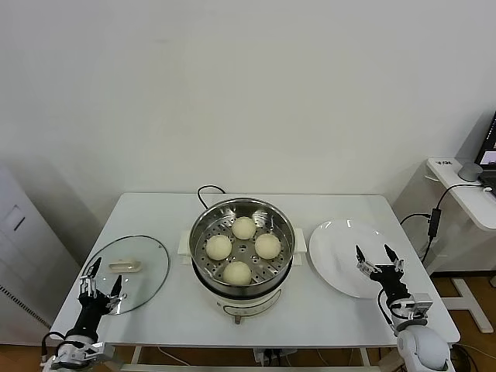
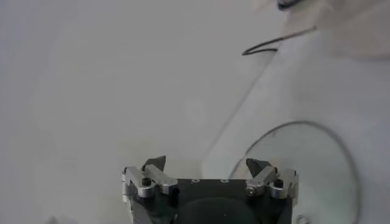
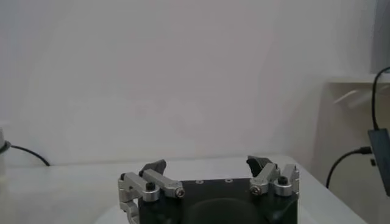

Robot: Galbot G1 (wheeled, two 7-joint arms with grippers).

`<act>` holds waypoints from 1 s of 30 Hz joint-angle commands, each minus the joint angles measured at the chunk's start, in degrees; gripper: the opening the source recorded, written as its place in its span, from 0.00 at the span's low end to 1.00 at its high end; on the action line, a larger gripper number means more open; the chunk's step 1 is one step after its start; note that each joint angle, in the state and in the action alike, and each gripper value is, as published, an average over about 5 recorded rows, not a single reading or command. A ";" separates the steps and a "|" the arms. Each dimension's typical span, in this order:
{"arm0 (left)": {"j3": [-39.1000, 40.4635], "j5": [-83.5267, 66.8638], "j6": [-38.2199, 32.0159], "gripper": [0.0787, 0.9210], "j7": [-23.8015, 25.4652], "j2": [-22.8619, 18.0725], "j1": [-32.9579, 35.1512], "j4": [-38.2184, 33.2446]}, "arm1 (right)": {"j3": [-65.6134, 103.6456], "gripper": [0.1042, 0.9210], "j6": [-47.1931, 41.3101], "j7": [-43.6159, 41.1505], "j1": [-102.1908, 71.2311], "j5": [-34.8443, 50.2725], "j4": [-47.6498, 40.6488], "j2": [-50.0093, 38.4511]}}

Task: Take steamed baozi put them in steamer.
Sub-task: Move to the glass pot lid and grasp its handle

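Several cream-white baozi point(image 1: 243, 227) lie on the perforated tray inside the shiny steel steamer point(image 1: 204, 222) at the table's middle. My left gripper point(image 1: 101, 284) is open and empty at the front left, over the near edge of the glass lid; it shows open in the left wrist view point(image 2: 208, 164). My right gripper point(image 1: 376, 257) is open and empty at the front right, over the near part of the white plate; it shows open in the right wrist view point(image 3: 207, 164).
The glass lid point(image 1: 143, 271) with its cream handle point(image 1: 125, 265) lies left of the steamer, also in the left wrist view point(image 2: 317, 164). A flat white plate point(image 1: 341, 252) lies right of it. A black cable point(image 1: 206, 191) runs behind the steamer.
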 commanded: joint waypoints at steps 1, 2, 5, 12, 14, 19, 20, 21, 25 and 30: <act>-3.68 28.73 -10.30 0.88 -6.01 -1.32 -6.08 12.91 | 1.00 0.88 0.33 -0.23 -1.07 -1.46 -0.23 1.62; -3.76 29.04 -10.42 0.88 -6.09 -1.20 -6.47 13.61 | 0.98 0.88 0.38 -0.30 -1.06 -1.59 -0.30 1.73; -3.80 29.34 -10.76 0.88 -6.06 -0.72 -7.48 15.62 | 0.96 0.88 0.55 -0.51 -1.03 -1.95 -0.52 2.02; -3.52 29.38 -11.04 0.88 -6.01 -0.21 -10.26 18.92 | 0.88 0.88 0.83 -0.84 -1.02 -2.79 -0.90 2.33; -3.27 29.22 -11.01 0.88 -5.99 -0.15 -11.22 19.39 | 0.89 0.88 0.89 -0.93 -1.05 -2.99 -0.99 2.37; -2.48 28.88 -10.79 0.88 -5.94 -0.14 -13.74 20.36 | 0.97 0.88 1.20 -1.36 -1.20 -3.72 -1.31 2.50; -2.29 28.82 -10.74 0.88 -5.90 -0.16 -14.22 20.46 | 1.01 0.88 1.28 -1.47 -1.23 -3.87 -1.37 2.55; -2.07 28.75 -10.68 0.88 -5.86 -0.18 -14.60 20.57 | 1.05 0.88 1.34 -1.57 -1.26 -4.00 -1.43 2.60; -1.00 28.45 -10.25 0.88 -5.56 -0.22 -16.05 21.07 | 1.23 0.88 1.52 -1.84 -1.30 -4.27 -1.66 2.89; 0.01 27.89 -9.58 0.88 -5.03 -0.24 -18.00 21.95 | 1.30 0.88 1.64 -2.01 -1.29 -4.47 -1.71 3.09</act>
